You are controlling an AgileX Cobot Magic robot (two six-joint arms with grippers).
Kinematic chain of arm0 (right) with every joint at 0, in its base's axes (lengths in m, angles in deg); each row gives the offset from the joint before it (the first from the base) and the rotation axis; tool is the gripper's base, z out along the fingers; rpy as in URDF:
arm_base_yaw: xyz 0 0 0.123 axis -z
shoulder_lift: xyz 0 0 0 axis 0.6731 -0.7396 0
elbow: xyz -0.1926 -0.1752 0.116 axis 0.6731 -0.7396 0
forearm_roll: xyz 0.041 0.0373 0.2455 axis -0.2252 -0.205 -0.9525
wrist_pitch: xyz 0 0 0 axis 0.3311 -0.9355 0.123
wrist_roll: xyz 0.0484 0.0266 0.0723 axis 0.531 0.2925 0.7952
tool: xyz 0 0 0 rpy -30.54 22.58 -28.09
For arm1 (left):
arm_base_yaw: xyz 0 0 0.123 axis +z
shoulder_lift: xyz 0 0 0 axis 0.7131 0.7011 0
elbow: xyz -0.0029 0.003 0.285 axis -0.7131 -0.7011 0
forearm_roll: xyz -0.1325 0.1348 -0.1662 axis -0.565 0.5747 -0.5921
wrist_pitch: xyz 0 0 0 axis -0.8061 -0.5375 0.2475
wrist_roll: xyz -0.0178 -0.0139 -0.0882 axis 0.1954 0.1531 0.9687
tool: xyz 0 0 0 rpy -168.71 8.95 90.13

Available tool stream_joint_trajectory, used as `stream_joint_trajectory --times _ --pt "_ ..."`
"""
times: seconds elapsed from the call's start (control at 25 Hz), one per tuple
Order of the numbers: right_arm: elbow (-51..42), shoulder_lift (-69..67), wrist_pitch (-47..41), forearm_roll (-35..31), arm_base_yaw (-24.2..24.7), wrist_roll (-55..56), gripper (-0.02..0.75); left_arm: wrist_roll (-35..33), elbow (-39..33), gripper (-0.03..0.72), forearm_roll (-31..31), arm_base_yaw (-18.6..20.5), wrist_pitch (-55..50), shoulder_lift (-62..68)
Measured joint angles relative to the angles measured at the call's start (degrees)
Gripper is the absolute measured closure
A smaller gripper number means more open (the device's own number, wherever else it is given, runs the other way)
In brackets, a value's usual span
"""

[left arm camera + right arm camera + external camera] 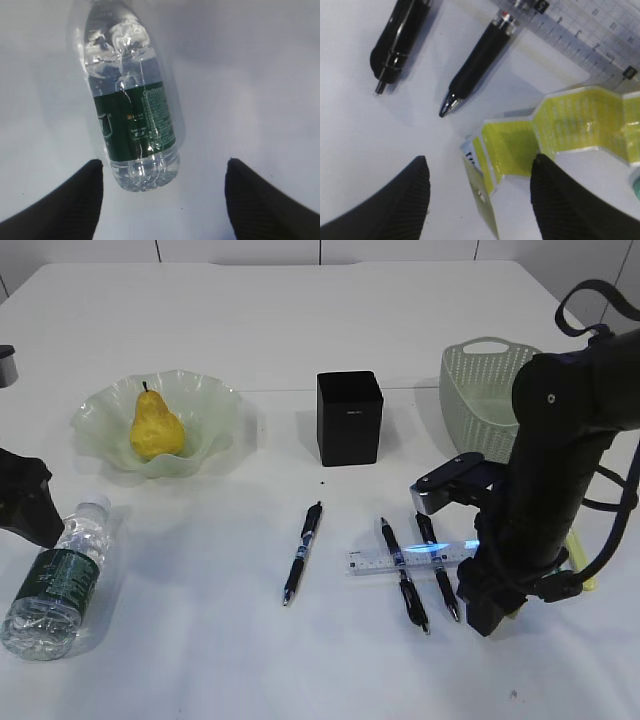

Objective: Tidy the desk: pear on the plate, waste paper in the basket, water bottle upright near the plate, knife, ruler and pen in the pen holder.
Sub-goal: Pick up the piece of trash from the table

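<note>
Desk [300, 330], a large plain white tabletop, holds everything waiting to be tidied. The yellow pear [155, 428] with a dark stem already sits in the pale green ruffled glass plate [215, 410] at the left. Below the plate, the small clear plastic water bottle [55, 580] with a dark green label lies on its side, so it needs standing up. The left claw [162, 200] hovers just beside the bottle's base, jaws wide apart, holding nothing.

The black square pen holder [350, 418] stands mid-desk, and nothing can be seen standing in it. In front of it lie three black pens [302, 552], one apart to the left, two crossed by the short clear plastic ruler [420, 558]. No knife is clear to me.

The small yellow folded waste paper [555, 125] lies beside the ruler. The right claw [477, 200] hangs over it, jaws apart and empty, seemingly lined up to take it. The sage-green perforated plastic basket [480, 380] waits behind, at the right.
</note>
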State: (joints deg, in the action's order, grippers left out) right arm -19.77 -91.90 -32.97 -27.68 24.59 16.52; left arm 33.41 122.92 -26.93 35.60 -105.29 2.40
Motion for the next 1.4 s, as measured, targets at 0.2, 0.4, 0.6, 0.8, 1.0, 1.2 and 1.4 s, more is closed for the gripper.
stream_joint_trajectory --times 0.2,0.4,0.6,0.8,1.0,1.2,1.4 --pt "0.0 -2.01 0.7 0.0 0.0 0.11 0.326 -0.1 0.0 0.151 0.11 0.0 0.0 0.0" --pt "0.0 -2.01 1.82 0.0 0.0 0.19 0.433 -0.1 0.0 0.151 0.11 0.0 0.0 0.0" --pt "0.0 -2.01 2.27 0.0 0.0 0.19 0.554 -0.1 0.0 0.151 0.22 0.0 0.0 0.0" --pt "0.0 -2.01 2.27 0.0 0.0 0.22 0.69 -0.1 0.0 0.151 0.22 0.0 0.0 0.0" --pt "0.0 -2.01 1.89 0.0 0.0 0.32 0.745 -0.1 0.0 0.151 0.22 0.0 0.0 0.0" --pt "0.12 -2.01 -0.27 0.0 0.0 0.35 0.748 -0.1 0.0 0.151 0.22 0.0 0.0 0.0" --pt "1.74 -0.35 -1.9 0.0 0.0 0.44 0.75 -0.1 0.0 0.151 0.22 0.0 0.0 0.0"
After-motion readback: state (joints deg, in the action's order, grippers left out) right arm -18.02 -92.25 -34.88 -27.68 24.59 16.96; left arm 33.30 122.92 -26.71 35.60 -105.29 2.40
